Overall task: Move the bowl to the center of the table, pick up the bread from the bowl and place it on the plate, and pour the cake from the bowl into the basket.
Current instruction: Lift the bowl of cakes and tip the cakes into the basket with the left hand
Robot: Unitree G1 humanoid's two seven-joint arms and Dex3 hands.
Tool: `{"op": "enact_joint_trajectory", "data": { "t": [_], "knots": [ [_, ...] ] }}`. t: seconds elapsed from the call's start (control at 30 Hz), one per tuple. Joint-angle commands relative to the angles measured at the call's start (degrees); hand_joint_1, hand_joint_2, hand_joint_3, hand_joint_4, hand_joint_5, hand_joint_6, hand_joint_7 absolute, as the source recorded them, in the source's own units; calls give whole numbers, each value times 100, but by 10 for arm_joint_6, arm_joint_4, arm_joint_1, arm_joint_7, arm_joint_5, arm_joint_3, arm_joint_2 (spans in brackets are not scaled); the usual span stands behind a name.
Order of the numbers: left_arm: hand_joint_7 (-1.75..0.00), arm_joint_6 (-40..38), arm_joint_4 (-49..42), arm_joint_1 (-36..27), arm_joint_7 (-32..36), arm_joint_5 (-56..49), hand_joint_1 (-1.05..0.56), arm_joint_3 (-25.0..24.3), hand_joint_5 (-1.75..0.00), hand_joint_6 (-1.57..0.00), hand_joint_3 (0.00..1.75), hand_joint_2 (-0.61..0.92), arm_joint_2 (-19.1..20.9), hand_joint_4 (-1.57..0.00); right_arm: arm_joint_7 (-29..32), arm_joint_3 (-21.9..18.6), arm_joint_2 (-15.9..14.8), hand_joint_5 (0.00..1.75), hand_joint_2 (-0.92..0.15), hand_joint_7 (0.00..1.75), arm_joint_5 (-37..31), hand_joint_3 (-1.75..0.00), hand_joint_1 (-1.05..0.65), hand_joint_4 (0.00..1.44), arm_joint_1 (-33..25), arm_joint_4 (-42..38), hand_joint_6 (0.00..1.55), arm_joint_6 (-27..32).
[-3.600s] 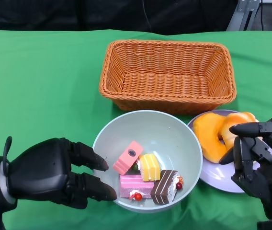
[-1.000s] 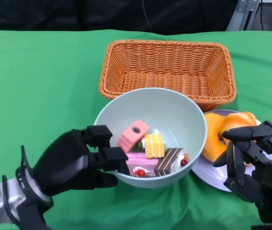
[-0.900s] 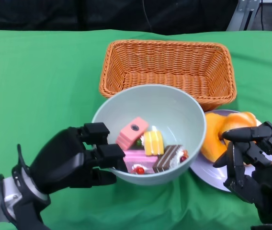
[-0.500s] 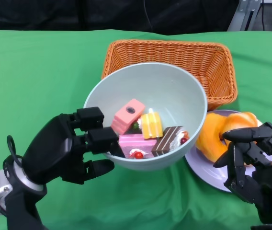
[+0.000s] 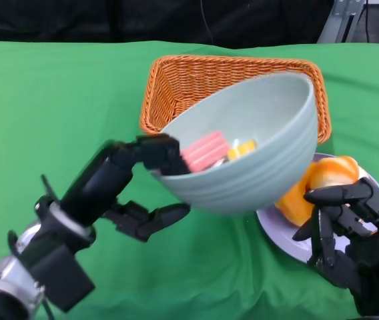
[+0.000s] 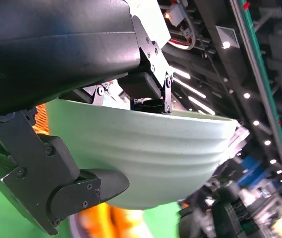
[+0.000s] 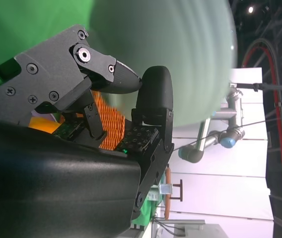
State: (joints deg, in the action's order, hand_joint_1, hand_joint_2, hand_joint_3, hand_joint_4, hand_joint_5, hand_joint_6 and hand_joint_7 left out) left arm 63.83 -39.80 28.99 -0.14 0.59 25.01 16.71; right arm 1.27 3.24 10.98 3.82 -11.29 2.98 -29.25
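Note:
My left hand (image 5: 146, 175) grips the near rim of the pale green bowl (image 5: 251, 159) and holds it lifted and tipped away from me, over the front of the orange wicker basket (image 5: 189, 80). Pink and yellow cake pieces (image 5: 209, 151) lie inside against the bowl's wall. The left wrist view shows the bowl's ribbed outside (image 6: 146, 148) clamped between my fingers (image 6: 89, 186). Orange bread (image 5: 313, 181) lies on the lilac plate (image 5: 277, 228), partly behind the bowl. My right hand (image 5: 346, 223) hovers over the plate's near side, fingers apart and holding nothing.
Green cloth (image 5: 56, 107) covers the table, with open room to the left of the basket. The right wrist view shows my right hand (image 7: 146, 104), the blurred bowl (image 7: 180, 54) and a strip of the basket (image 7: 108, 121).
My left hand has raised the bowl from the cloth toward the basket and tilted it away from me; the cakes slid to the side by my grip. The right hand barely moved.

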Motion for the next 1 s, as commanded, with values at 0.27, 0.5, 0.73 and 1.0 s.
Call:
{"op": "enact_joint_trajectory", "data": {
  "t": [0.27, 0.5, 0.73, 1.0],
  "knots": [
    [-155, -31, -42, 56, -101, 26, -2, -98, -175, -77, 122, 51, -84, -80, -14, -6, -9, 153, -64, 117, -2, -93, -5, 81, 2, -22, 74, -13],
    [-153, -96, -55, 85, -162, 61, -10, -145, -175, -73, 108, 62, -138, -78, -14, -4, -9, 156, -65, 121, -11, -91, -5, 81, 3, -38, 73, -20],
    [-154, -182, -56, 108, -229, 119, -14, -191, -175, -66, 51, 92, -187, -75, -14, -5, -7, 158, -66, 122, -13, -93, -2, 80, 13, -65, 73, -40],
    [-159, -277, -86, 150, -258, 154, -10, -248, -175, -66, 100, 65, -231, -75, -11, -7, -10, 157, -63, 124, -22, -101, -3, 82, 24, -95, 73, -63]
  ]
}}
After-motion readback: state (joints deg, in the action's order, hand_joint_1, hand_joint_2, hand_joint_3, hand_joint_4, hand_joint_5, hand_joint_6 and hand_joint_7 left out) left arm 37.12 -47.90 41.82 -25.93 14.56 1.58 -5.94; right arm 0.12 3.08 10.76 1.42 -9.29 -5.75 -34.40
